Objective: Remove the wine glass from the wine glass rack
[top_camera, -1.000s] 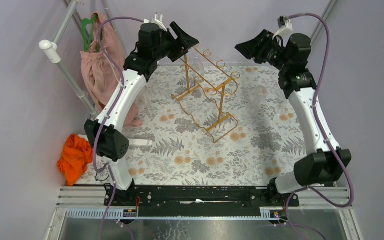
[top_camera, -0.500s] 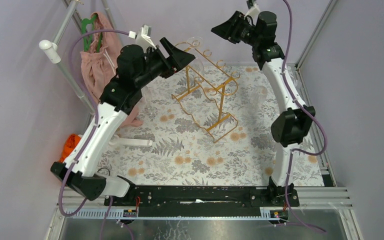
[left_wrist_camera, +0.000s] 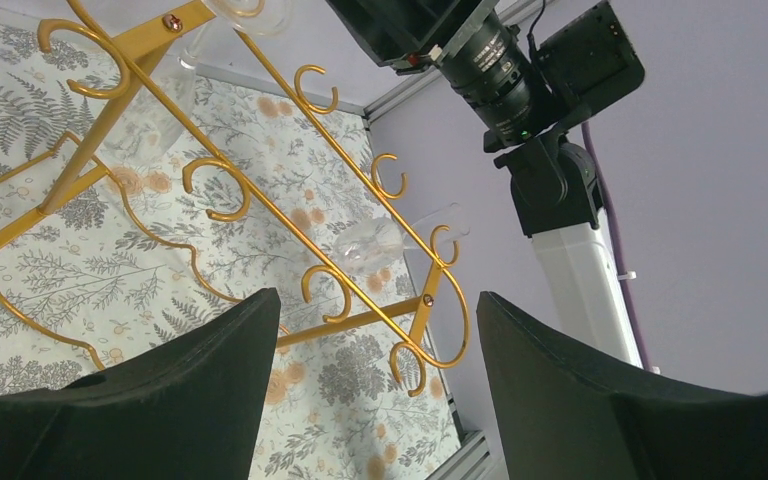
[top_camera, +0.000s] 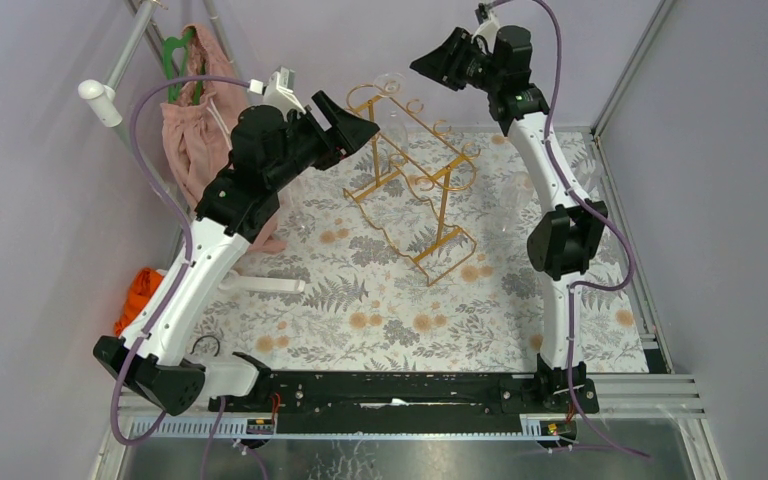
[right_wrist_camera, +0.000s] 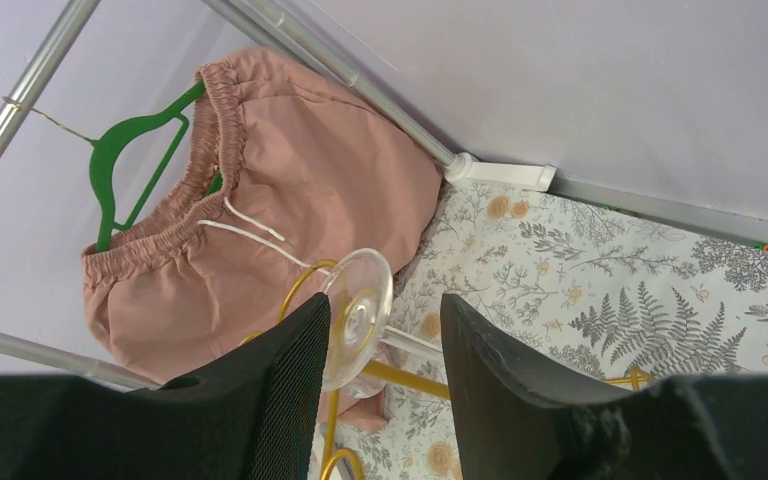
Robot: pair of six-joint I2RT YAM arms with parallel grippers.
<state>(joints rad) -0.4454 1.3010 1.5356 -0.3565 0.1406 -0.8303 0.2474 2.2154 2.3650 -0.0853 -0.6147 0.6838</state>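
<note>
The gold wire wine glass rack [top_camera: 415,170] stands mid-table on the floral cloth. A clear wine glass [top_camera: 392,100] hangs upside down at its far left end, round foot on top. In the right wrist view that foot [right_wrist_camera: 360,318] lies by the left fingertip [right_wrist_camera: 300,350] of my right gripper [right_wrist_camera: 385,305], whose jaws stand apart, not pressing it. My right gripper [top_camera: 430,62] hovers high, just right of the foot. My left gripper [top_camera: 358,125] is open beside the rack's left end, empty. The left wrist view shows the rack [left_wrist_camera: 260,190] and a second glass [left_wrist_camera: 375,240] on the table beyond my left gripper [left_wrist_camera: 375,300].
A pink garment [top_camera: 195,140] on a green hanger [top_camera: 175,60] hangs from a slanted metal stand [top_camera: 130,150] at back left. An orange cloth [top_camera: 138,292] lies at the table's left edge. Lilac walls close in at the back and both sides.
My right arm has swung a little down and leftward to the rack's far left end, its jaws narrowing slightly. My left arm has drawn back toward the table's front, its gripper rising a little.
</note>
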